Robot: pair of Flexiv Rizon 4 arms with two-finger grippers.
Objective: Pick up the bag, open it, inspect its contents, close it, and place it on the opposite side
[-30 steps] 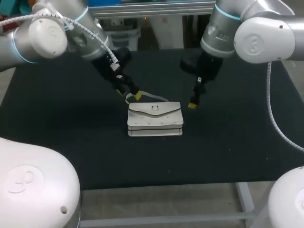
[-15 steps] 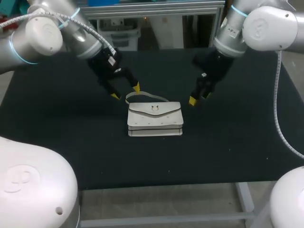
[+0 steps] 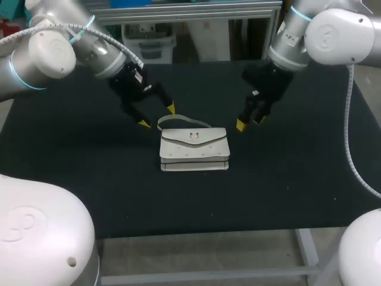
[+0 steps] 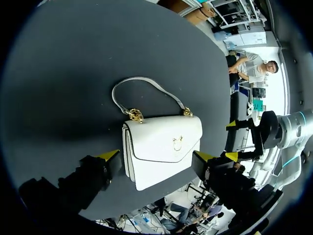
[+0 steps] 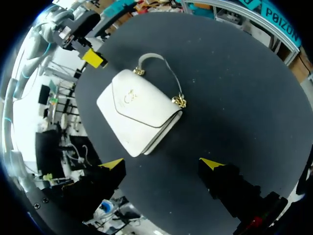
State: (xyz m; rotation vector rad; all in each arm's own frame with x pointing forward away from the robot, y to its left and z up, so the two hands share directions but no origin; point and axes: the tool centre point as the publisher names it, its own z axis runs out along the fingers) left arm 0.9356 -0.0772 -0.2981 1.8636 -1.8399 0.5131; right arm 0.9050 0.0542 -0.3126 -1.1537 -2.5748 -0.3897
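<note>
Near the middle of the black table (image 3: 71, 179), the white bag (image 3: 194, 149) lies flat with its flap closed and the gold clasp (image 3: 193, 136) facing up. Its thin handle (image 3: 178, 121) rests on the cloth in a loop off the bag's twelve o'clock edge, leaning toward eleven, and gold links (image 4: 134, 115) join it to the body. At the bag's ten to eleven o'clock in the head view, the left gripper (image 3: 158, 117) hangs above the cloth with its two yellow-tipped fingers spread wide and nothing between them. One tip sits just beside the handle's loop, and I cannot tell whether it touches it. At the bag's one to two o'clock the right gripper (image 3: 250, 122) hangs likewise, fingers apart and holding nothing, near the bag's corner but clear of it. From the left wrist the bag lies ahead of the spread fingers, which frame it without touching, the handle on its far side and the right gripper beyond the bag. From the right wrist the bag lies ahead of that gripper's parted fingers, and one yellow tip of the left gripper shows past the bag's far end.
</note>
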